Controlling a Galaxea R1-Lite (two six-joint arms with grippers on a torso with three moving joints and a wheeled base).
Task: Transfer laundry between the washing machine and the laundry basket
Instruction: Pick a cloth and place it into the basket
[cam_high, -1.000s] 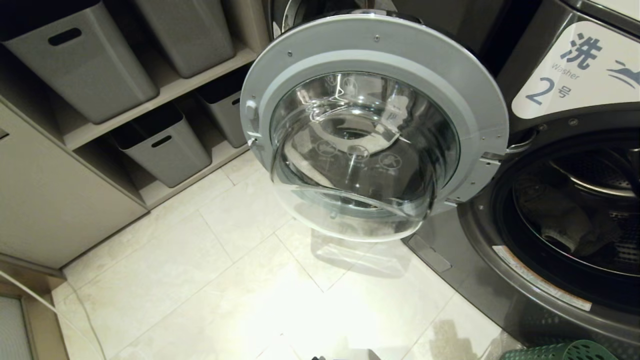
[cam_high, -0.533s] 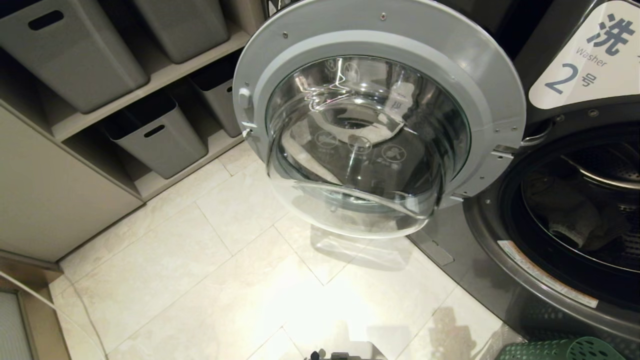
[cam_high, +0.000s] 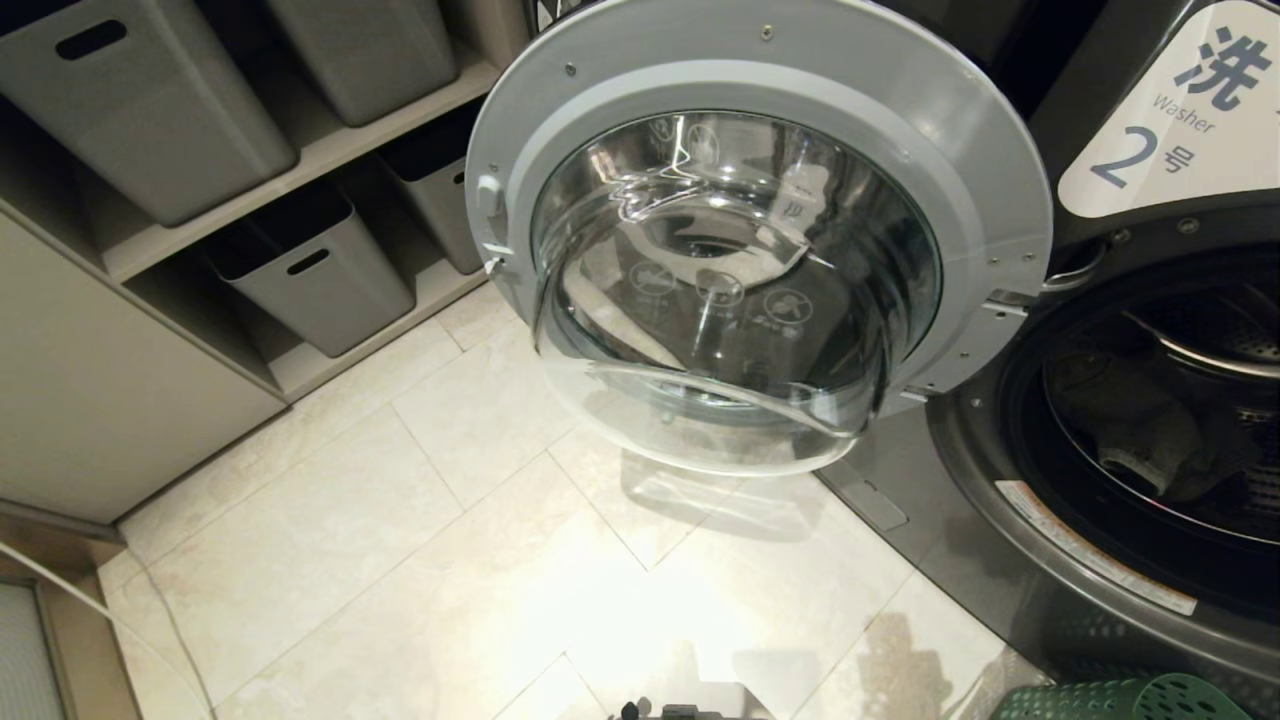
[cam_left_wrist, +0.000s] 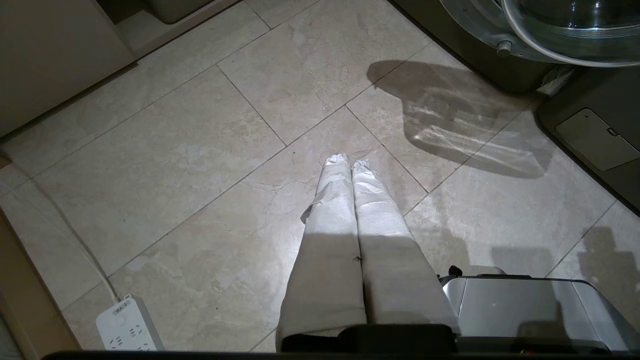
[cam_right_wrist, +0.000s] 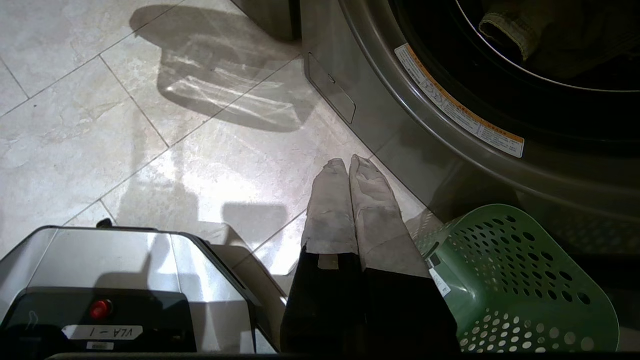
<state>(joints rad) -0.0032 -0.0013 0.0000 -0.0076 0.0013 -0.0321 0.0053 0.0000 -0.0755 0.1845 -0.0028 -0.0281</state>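
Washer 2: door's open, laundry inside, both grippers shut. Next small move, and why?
Probably open the right gripper and lift it toward the drum: the washer door stands open, laundry lies inside, the basket waits beside that arm. The left gripper hangs shut over the floor.

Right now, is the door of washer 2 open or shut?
Open. The door is swung fully out to the left on its hinge, leaving the washing machine drum mouth uncovered, with laundry visible inside.
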